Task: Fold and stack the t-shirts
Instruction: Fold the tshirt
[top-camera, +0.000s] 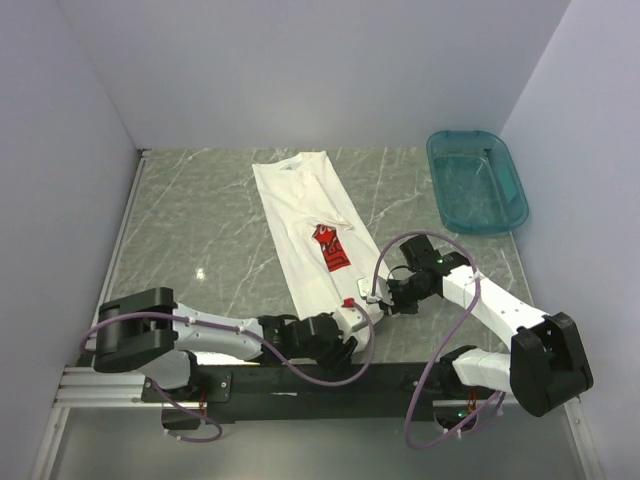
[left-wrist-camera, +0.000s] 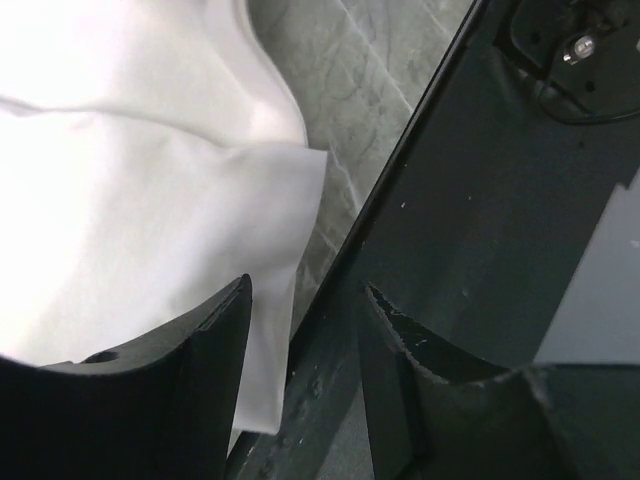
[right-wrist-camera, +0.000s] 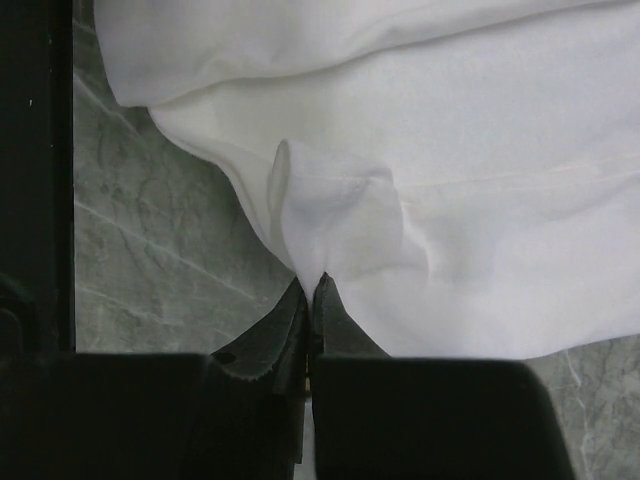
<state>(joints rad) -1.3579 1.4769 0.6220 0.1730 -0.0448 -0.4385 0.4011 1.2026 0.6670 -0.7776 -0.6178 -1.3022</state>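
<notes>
Basin (top-camera: 480, 185): right of t-shirt (top-camera: 305, 215), well apart. I see left gripper (left-wrist-camera: 307, 287) jaws parted at the t-shirt's hem; right gripper (right-wrist-camera: 312, 285) jaws pinching a t-shirt fold. From above, both grippers partly hide the hem.

t-shirt (top-camera: 300, 215): cropped in both wrist views | print (top-camera: 330, 247): script too small

The left arm (top-camera: 220, 335) lies low along the near edge, stretched from its base at 8 o'clock toward 3 o'clock. The left gripper (left-wrist-camera: 305, 315) has its jaws standing apart. The right arm (top-camera: 495, 305) bends from its base at 4 o'clock toward 10 o'clock. The right gripper (right-wrist-camera: 313, 288) is pressed closed, pinching a fold of the t-shirt (right-wrist-camera: 480, 200).
</notes>
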